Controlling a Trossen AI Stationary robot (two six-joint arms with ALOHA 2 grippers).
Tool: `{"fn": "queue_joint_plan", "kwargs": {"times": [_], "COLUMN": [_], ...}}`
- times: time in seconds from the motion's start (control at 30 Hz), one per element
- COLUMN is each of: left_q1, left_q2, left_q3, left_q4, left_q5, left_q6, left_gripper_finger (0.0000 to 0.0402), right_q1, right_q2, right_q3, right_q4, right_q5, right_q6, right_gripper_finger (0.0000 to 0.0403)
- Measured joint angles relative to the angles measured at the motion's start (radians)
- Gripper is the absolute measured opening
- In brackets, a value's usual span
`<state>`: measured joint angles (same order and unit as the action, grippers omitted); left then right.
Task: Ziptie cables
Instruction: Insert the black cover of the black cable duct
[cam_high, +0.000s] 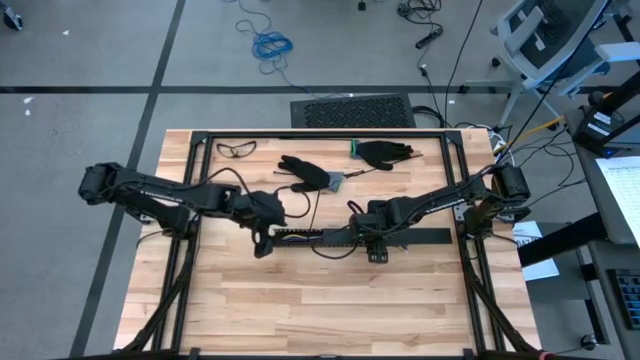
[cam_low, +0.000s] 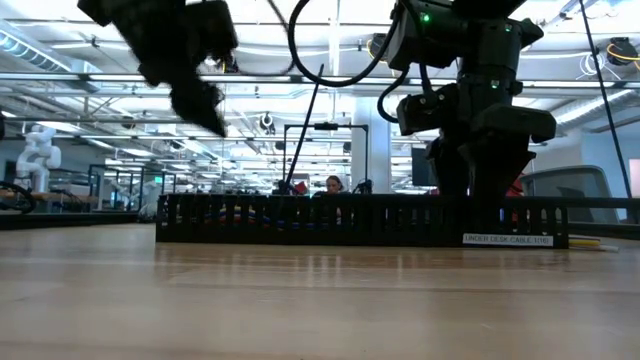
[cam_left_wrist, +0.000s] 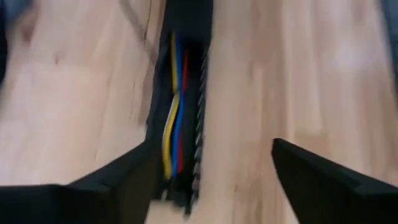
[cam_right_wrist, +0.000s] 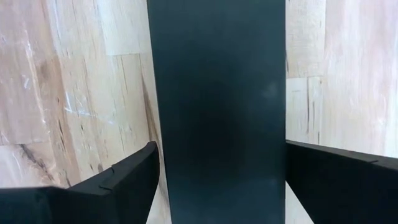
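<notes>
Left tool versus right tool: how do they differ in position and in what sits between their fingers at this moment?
The left tool is at the slotted black cable tray's left end, raised off the table in the low view; the right tool is at mid-length, down at the tray. The left tool's fingers are open beside the cables lying in the channel; the right tool's fingers straddle the tray's closed black cover. Both point down with fingers spread.

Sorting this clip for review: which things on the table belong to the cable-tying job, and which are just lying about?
Job:
- cables, lying inside the black slotted strip
- left gripper, open over the strip's end
- right gripper, straddling the strip's closed part

Lying about:
- two black gloves
- safety glasses
</notes>
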<state>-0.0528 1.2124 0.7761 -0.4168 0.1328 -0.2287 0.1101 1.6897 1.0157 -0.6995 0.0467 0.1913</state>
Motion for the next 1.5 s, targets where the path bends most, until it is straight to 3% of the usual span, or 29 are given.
{"fn": "queue_joint_plan", "kwargs": {"times": [0.17,0.23,0.37,0.53,0.73,1.07,1.5], "left_q1": [0.028,0.027,0.024,0.025,0.035,0.035,0.035], "left_q2": [0.052,0.060,0.061,0.060,0.063,0.223,0.337], "left_q3": [-0.002,-0.002,-0.002,-0.002,-0.002,0.000,-0.001], "left_q4": [-0.093,-0.094,-0.158,-0.199,-0.128,-0.112,-0.017], "left_q5": [0.002,-0.012,-0.014,-0.040,0.087,0.023,-0.014], "left_q6": [0.181,0.227,0.085,0.096,0.183,0.175,0.103], "left_gripper_finger": [0.0383,0.0394,0.0381,0.0377,0.0377,0.0377,0.0377], "right_q1": [0.000,0.000,0.000,0.000,0.000,0.000,0.000], "right_q2": [0.000,0.000,0.000,0.000,0.000,0.000,0.000], "right_q3": [0.000,0.000,0.000,0.000,0.000,0.000,0.000], "right_q4": [-0.016,-0.026,-0.032,-0.032,-0.031,-0.024,-0.026], "right_q5": [0.000,0.000,0.000,0.000,0.000,0.000,0.000], "right_q6": [0.003,0.007,0.009,0.007,0.006,0.006,0.006], "right_gripper_finger": [0.0311,0.0311,0.0311,0.0311,0.0311,0.0311,0.0311]}}
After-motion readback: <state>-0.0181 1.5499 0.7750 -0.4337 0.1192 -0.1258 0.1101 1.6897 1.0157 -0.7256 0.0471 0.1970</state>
